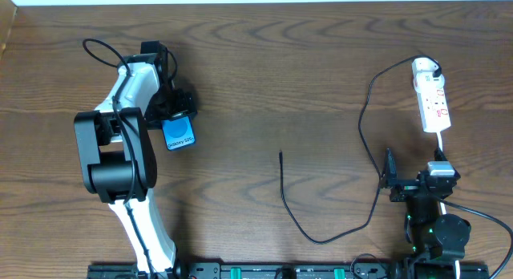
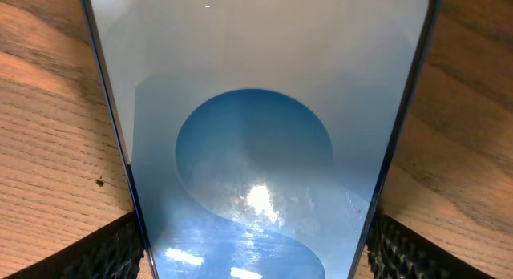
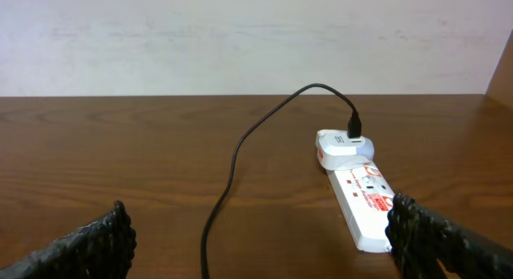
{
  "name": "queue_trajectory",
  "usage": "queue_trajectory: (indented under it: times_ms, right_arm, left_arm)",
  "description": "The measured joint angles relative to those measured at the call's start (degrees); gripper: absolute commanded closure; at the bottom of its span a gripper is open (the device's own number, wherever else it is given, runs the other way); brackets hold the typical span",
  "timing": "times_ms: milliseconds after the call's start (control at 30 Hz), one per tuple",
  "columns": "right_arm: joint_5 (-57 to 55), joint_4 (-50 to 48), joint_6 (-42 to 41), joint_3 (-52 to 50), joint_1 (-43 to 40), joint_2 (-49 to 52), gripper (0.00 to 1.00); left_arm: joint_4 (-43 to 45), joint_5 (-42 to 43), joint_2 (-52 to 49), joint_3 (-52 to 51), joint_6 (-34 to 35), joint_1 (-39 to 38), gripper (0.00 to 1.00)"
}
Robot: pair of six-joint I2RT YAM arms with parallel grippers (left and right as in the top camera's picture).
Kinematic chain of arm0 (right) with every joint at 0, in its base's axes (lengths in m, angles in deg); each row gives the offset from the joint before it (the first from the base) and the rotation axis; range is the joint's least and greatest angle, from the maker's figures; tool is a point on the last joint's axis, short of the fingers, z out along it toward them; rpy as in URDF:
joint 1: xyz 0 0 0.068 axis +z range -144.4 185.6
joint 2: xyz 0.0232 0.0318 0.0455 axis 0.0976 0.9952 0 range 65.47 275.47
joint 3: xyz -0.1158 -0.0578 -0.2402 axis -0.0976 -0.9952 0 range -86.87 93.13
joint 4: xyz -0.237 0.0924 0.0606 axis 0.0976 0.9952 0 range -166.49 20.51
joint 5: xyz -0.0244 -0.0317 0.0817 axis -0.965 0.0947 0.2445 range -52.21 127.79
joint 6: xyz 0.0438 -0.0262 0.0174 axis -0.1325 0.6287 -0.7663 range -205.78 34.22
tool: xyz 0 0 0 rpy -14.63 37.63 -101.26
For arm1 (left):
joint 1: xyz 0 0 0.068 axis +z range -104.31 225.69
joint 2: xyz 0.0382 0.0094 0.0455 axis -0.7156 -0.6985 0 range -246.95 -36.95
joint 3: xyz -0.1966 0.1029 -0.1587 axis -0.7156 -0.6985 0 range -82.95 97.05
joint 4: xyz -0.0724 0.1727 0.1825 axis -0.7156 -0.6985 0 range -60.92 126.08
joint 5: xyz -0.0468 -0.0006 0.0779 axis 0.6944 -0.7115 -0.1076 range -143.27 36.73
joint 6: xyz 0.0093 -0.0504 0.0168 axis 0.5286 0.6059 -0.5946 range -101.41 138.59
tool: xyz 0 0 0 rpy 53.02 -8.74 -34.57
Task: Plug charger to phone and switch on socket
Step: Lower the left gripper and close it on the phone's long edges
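The phone (image 1: 178,133), with a blue screen, is at the left of the table between the fingers of my left gripper (image 1: 173,119). In the left wrist view the phone (image 2: 256,111) fills the frame and both fingers of the left gripper (image 2: 256,251) press its side edges. The charger cable (image 1: 362,123) runs from its white plug (image 1: 425,68) in the socket (image 1: 436,107) down and round to its loose tip (image 1: 280,155) mid-table. My right gripper (image 1: 417,175) is open and empty, just short of the socket (image 3: 365,203); the cable (image 3: 232,167) lies on the table to the left of its fingers (image 3: 260,247).
The cable's low loop (image 1: 325,239) lies near the front edge, left of the right arm's base (image 1: 437,235). The left arm's white body (image 1: 120,151) stands over the table's left side. A pale wall (image 3: 256,38) closes the far side.
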Motion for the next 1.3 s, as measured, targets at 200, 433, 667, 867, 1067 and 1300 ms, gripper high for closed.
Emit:
queue_trajectory:
  times_ms: [200,433,667,867,1067,1300]
  right_arm:
    - [0.0,0.02,0.0,0.0,0.0,0.0,0.01]
    - [0.0,0.02,0.0,0.0,0.0,0.0,0.01]
    - [0.0,0.0,0.0,0.0,0.0,0.0,0.01]
    - [0.0,0.02,0.0,0.0,0.0,0.0,0.01]
    - [0.0,0.0,0.0,0.0,0.0,0.0,0.01]
    - [0.0,0.02,0.0,0.0,0.0,0.0,0.01]
  left_arm:
    - [0.04,0.0,0.02,-0.07,0.0,0.0,0.13]
    - [0.7,-0.02,0.42,-0.72,0.0,-0.02,0.13]
    - [1.09,-0.02,0.76,-1.31,0.0,-0.11,0.13]
    - [1.27,-0.02,0.79,-1.33,0.0,-0.11,0.13]
    - [1.22,-0.02,0.85,-1.44,0.02,-0.11,0.24]
    - [1.22,-0.2,0.96,-1.49,0.0,-0.24,0.28]
